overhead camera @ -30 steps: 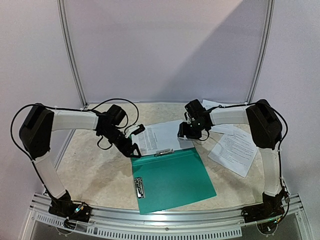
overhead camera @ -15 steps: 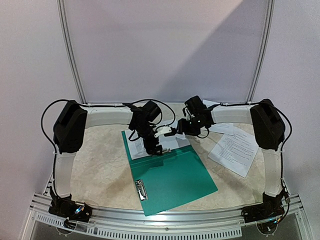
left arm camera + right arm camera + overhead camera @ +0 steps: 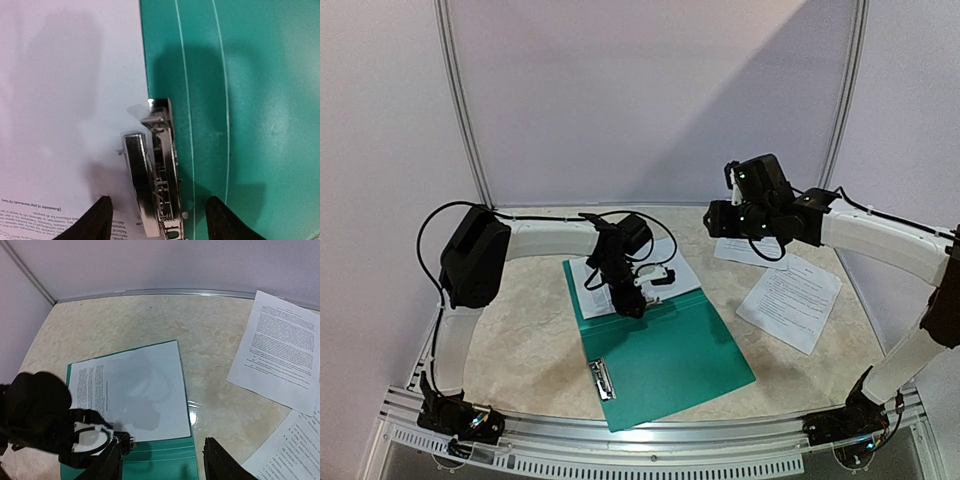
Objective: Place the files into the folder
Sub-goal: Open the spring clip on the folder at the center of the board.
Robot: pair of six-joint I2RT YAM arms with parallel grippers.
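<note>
Open folder (image 3: 670,350) long axis far-left to near-right; left gripper (image 3: 157,219) jaws apart astride clip (image 3: 155,175); right gripper (image 3: 162,465) jaws apart

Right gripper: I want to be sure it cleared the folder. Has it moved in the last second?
Yes. Judged against the loose sheets lying on the right, the right gripper has drawn back and rightward, away from the folder.

From above, my left pincer (image 3: 638,297) covers the metal clip (image 3: 152,175), so I cannot tell whether it touches it. In my left wrist view the lower edge cuts off the clip and my fingers (image 3: 97,222). The print on the sheet (image 3: 65,100) is too blurred to read. My right wrist view cuts off much of the folder (image 3: 165,460).
</note>
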